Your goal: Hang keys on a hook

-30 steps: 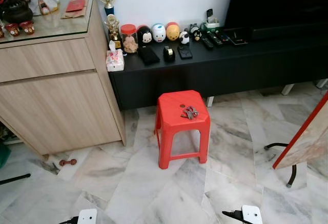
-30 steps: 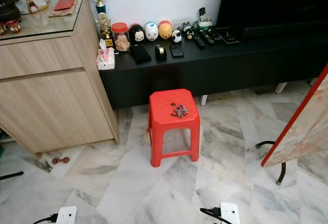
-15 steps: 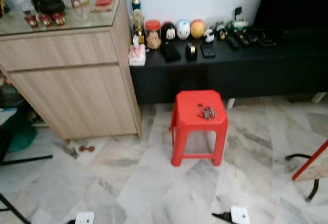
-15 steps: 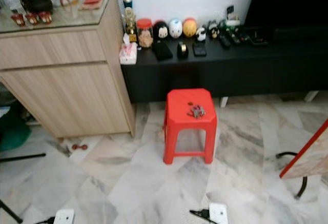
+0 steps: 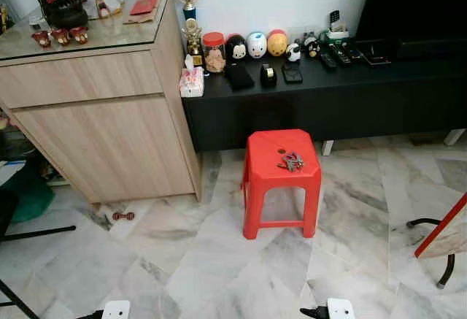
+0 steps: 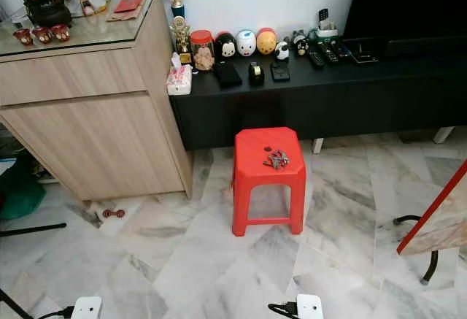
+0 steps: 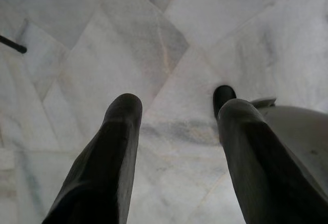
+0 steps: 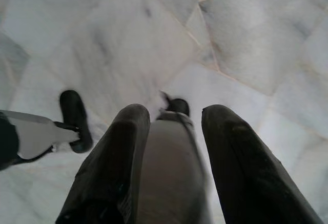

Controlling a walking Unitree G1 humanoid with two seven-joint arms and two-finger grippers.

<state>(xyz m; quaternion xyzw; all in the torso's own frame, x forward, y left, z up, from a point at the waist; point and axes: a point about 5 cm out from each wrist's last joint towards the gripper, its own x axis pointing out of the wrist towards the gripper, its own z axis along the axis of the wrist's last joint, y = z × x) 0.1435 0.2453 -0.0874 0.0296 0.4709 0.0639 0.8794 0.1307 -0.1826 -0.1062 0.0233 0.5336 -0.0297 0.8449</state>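
A bunch of keys lies on top of a red plastic stool that stands on the marble floor in front of the black console. Both arms hang low at my sides. In the left wrist view my left gripper is open, with bare marble floor between its two black fingers. My right gripper is open too and holds nothing; my own leg and foot show beyond its fingers. Both grippers are well short of the stool.
A light wooden cabinet stands left of the stool. The long black console behind it carries figurines, a jar and remotes. A red-edged board on a black stand leans at the right. A small dumbbell toy lies by the cabinet.
The camera has swung left, so more of the cabinet shows and the stool sits further right in the picture. The keys still lie on the stool.
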